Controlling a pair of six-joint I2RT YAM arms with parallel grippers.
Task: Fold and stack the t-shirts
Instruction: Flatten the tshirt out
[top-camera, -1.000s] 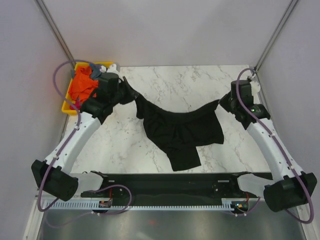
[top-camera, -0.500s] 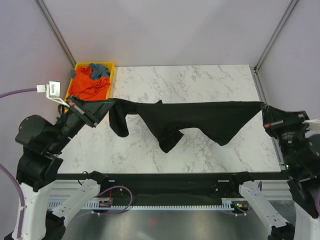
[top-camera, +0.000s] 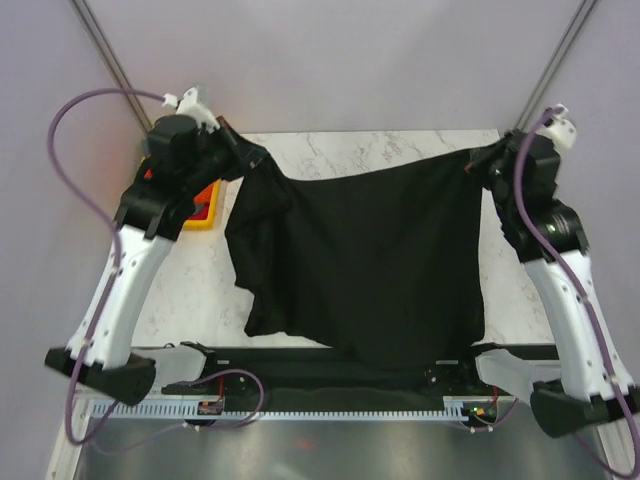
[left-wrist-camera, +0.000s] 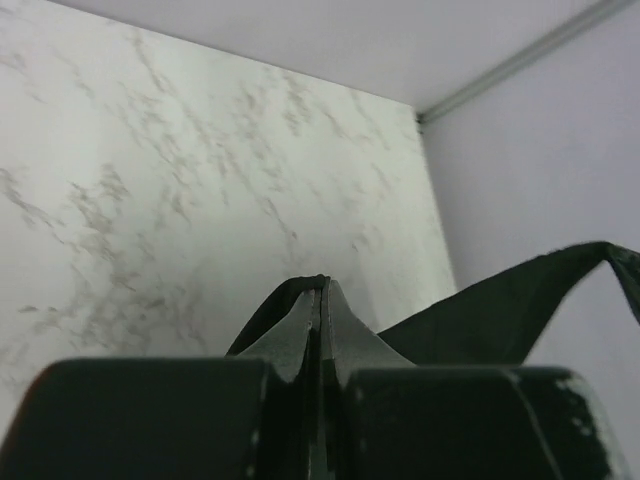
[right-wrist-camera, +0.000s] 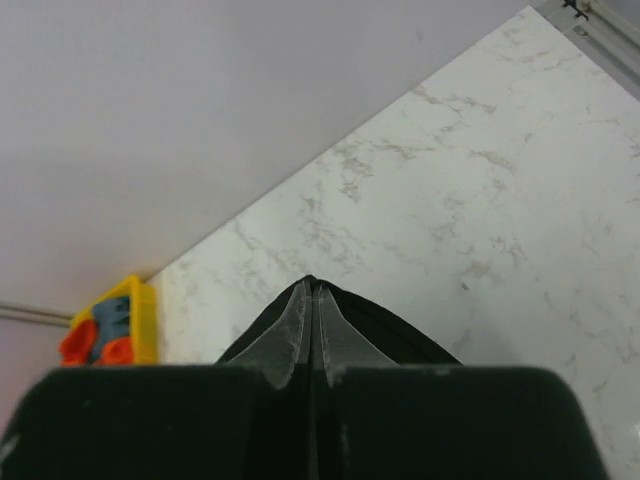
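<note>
Black t-shirt (top-camera: 380, 250) now spread wide vs bunched before; L gripper (left-wrist-camera: 320, 288) & R gripper (right-wrist-camera: 310, 287) clamped tight on its 2 top corners.

One black t-shirt (top-camera: 380, 250), one yellow tray (right-wrist-camera: 148, 318), two arms (top-camera: 120, 290) (top-camera: 575, 290).

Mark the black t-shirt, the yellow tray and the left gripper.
black t-shirt (top-camera: 380, 250): top view, middle of the spread cloth.
yellow tray (right-wrist-camera: 146, 315): right wrist view, its yellow side wall.
left gripper (left-wrist-camera: 322, 292): left wrist view, closed fingertips pinching black cloth.
</note>
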